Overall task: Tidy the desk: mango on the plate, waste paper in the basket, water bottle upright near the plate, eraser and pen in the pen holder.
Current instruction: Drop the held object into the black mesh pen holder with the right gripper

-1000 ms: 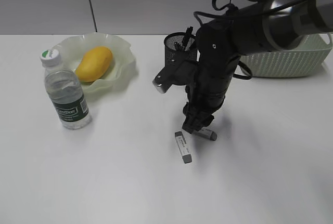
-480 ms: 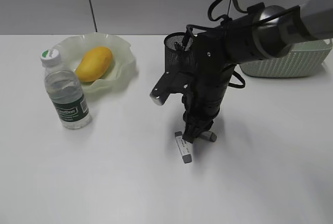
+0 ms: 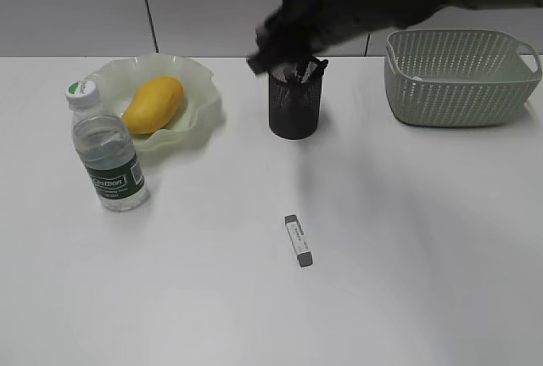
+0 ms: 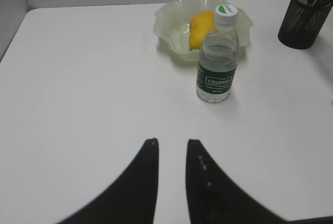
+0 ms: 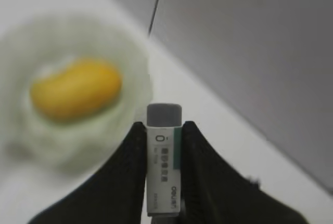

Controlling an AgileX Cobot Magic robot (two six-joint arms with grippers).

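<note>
From the outside, a second eraser [image 3: 298, 240] lies on the counter [image 3: 424, 256] near the pen holder [image 3: 294, 103]. The left claw [image 4: 170, 148] hangs narrow; the bottle [image 4: 217, 57] reads "Cestbon". The right claw [image 5: 164, 135] grips an eraser [image 5: 164, 156] marked "deli", the mango [image 5: 75, 89] to its far left.

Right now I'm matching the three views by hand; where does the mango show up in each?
Exterior view: mango upper left, lying on the plate.
Left wrist view: mango top centre, partly behind the water bottle.
Right wrist view: mango blurred at left, beside the eraser in the right hand.
Shared landmark: the plate.
</note>
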